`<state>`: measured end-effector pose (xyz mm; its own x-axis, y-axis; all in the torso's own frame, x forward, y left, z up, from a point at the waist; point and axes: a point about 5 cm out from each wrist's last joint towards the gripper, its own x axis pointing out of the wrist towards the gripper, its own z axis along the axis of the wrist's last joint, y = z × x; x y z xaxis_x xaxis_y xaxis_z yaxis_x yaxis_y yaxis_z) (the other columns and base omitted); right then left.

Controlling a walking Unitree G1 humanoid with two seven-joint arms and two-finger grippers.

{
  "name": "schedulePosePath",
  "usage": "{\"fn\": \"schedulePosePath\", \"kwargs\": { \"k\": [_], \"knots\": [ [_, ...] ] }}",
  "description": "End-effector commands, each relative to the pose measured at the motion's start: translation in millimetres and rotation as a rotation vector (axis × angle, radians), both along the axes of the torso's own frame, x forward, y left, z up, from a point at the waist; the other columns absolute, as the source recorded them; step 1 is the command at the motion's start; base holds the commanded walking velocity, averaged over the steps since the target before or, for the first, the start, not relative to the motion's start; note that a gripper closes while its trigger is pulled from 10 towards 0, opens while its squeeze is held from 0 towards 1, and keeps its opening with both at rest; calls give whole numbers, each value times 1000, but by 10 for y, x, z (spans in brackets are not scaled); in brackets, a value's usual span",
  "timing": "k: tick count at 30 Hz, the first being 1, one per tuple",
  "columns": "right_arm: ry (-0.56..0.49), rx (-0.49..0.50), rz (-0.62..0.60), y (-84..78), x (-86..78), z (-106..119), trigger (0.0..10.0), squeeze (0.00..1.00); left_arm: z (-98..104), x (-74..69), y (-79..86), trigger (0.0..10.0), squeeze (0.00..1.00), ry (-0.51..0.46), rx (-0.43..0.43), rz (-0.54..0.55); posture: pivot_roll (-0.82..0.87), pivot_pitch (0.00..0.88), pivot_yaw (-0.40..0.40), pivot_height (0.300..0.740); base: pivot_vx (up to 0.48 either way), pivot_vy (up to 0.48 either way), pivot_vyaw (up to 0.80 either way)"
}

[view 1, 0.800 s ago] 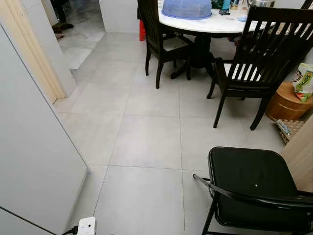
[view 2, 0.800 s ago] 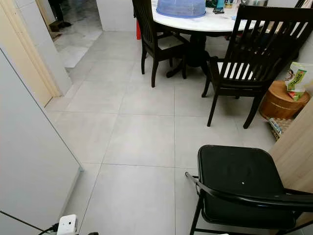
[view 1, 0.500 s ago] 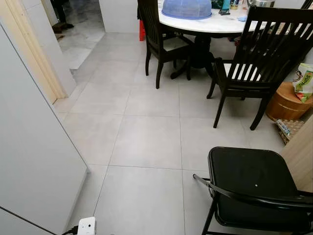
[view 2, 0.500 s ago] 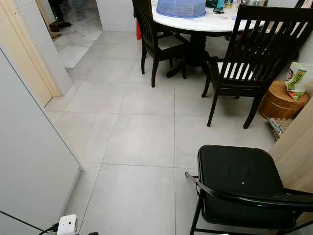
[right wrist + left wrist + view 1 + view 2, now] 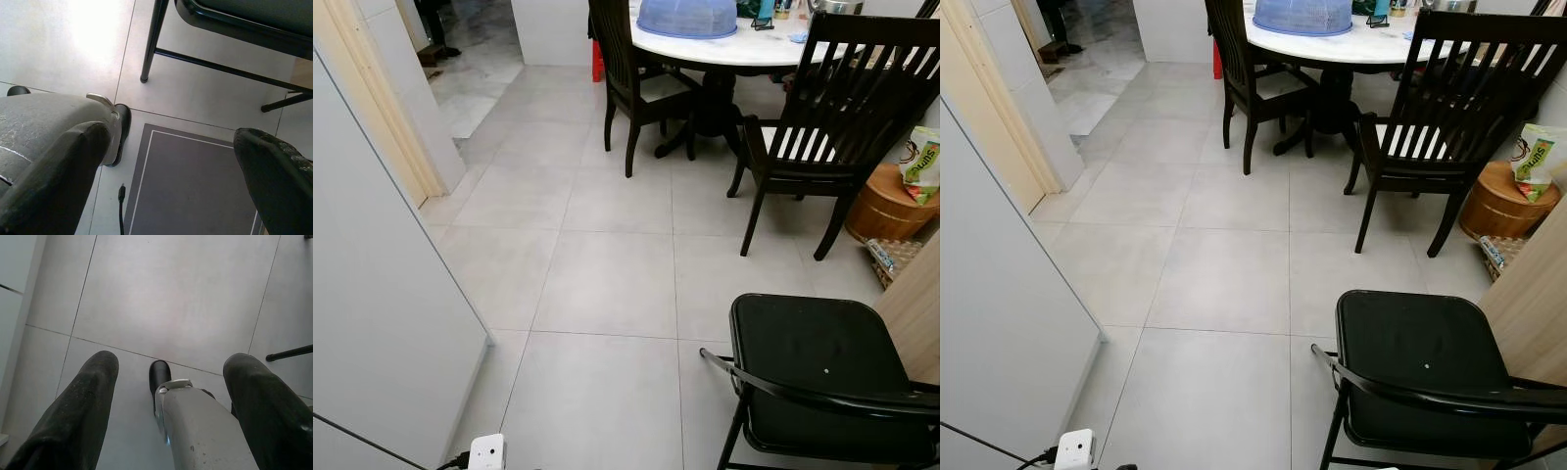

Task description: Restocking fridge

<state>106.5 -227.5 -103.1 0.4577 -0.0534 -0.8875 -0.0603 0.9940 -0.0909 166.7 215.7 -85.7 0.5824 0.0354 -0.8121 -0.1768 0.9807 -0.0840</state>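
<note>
My head camera looks down on a grey tiled floor (image 5: 607,284) in a dining area. A black folding chair (image 5: 827,367) stands nearest me on the right, just beside a light wooden panel (image 5: 915,308). Beyond it, 2 dark wooden chairs (image 5: 832,117) are drawn up to a round white table (image 5: 744,47), which carries a blue mesh food cover (image 5: 687,17). A round wooden container (image 5: 891,206) sits on the floor to the right of the nearer wooden chair, with a green and yellow packet (image 5: 922,164) standing on top of it. On my left rises a flat white panel (image 5: 382,333); I cannot tell whether it is the fridge's side. A white camera with a black cable sits on my left wrist. A doorway with a cream frame (image 5: 382,108) opens to the far left.

My left gripper (image 5: 171,396) hangs over bare tiles, its 2 black fingers (image 5: 80,411) spread wide with nothing between them, a silver leg and black foot (image 5: 160,376) below. My right gripper (image 5: 166,176) is likewise wide apart and holds nothing, hanging above a dark grey mat (image 5: 190,186) near the folding chair's legs, a thin black cable (image 5: 121,208) lying on the floor at the mat's edge.
</note>
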Motion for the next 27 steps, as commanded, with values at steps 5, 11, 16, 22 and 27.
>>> {"fn": "schedulePosePath", "kwargs": {
  "k": [5,11,16,22,27],
  "knots": [
    [-110,108,-143,223,867,256,10000,0,-30,-9,-26,10000,0,99,96,-67,69,0,-58,740,0,0,0],
    [-113,120,-157,241,873,256,10000,0,-24,0,-13,10000,0,98,101,-77,66,0,-52,740,0,0,0],
    [-106,129,-171,252,887,259,10000,0,-21,5,-7,10000,0,101,109,-80,66,0,-48,740,0,0,0],
    [-104,134,-179,268,890,257,10000,0,-16,10,8,10000,0,102,117,-91,65,0,-37,740,0,0,0],
    [-96,134,-205,274,882,250,10000,0,-11,16,21,10000,0,103,130,-106,65,0,-30,740,0,0,0]
  ]
}}
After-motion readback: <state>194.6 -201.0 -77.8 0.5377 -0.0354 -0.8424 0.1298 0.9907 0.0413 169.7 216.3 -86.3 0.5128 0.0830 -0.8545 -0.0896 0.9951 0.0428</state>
